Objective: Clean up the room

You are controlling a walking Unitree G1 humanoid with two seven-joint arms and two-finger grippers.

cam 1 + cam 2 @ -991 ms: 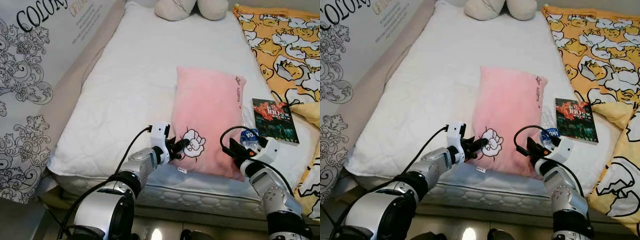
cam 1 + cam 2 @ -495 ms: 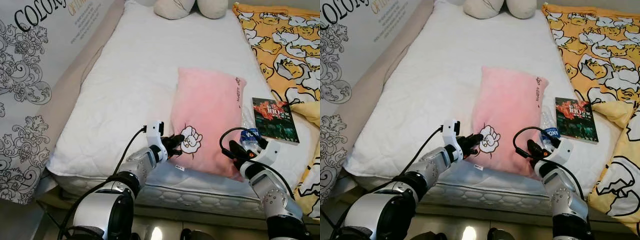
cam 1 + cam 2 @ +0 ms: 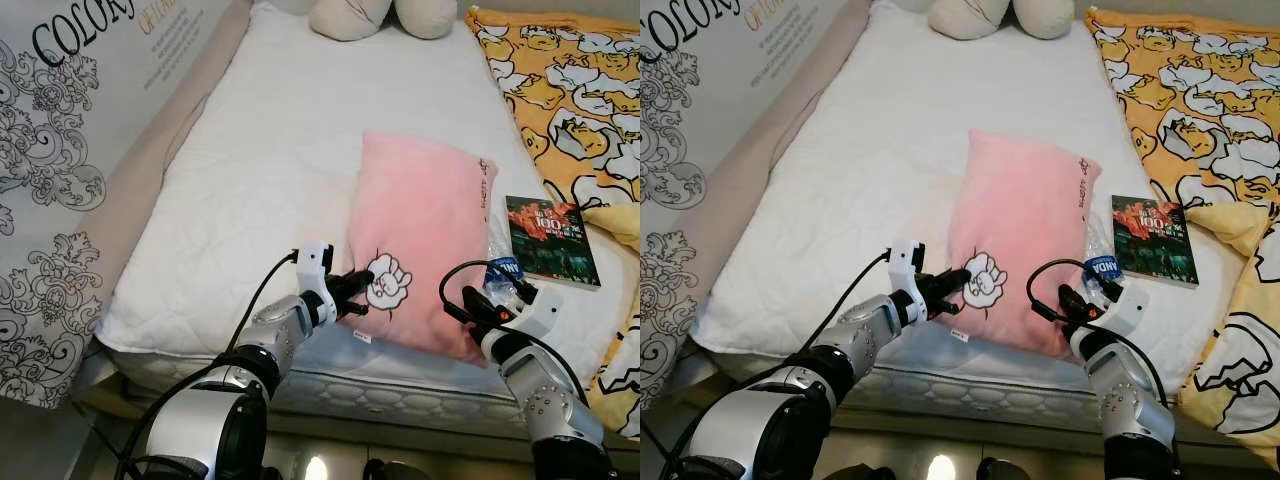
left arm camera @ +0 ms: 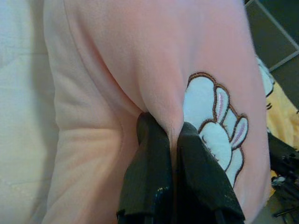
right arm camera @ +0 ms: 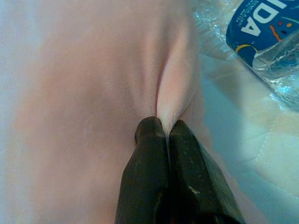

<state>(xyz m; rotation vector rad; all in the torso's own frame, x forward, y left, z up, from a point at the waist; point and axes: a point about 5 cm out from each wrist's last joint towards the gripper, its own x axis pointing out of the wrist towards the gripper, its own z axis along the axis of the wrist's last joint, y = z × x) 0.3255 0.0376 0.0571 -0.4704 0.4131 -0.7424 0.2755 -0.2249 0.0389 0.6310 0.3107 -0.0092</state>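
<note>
Pillow (image 3: 420, 245), pink and plush, lies on the white bed (image 3: 250, 190) just ahead of both grippers, its near end at the bed's front edge. Left gripper (image 3: 352, 289) is pinched tight on a fold of the cover at the near left corner, right beside the embroidered bunny patch (image 4: 217, 123); the left wrist view shows the cloth puckered up between the two black fingers (image 4: 149, 163). Right gripper (image 3: 478, 313) is likewise clamped on a ridge of pink fabric at the near right corner, its fingers (image 5: 149, 163) squeezed together with the fold rising between them.

Judging by the way the cover bunches, it is light, soft and floppy. It should sag in the middle when lifted by two corners, and a shallow pinch of cover alone could slip free, so a deeper bite that takes in some filling would hold better. Nothing about it looks fragile or slick.

Its long axis runs away from the grippers toward the head of the bed, tilted slightly to the right, with the short near edge spanning the gap between them.

A water bottle (image 5: 261, 32) lies touching the pillow just outside the right gripper, and a book (image 3: 550, 240) rests beyond that; a sideways pull might knock the bottle
</note>
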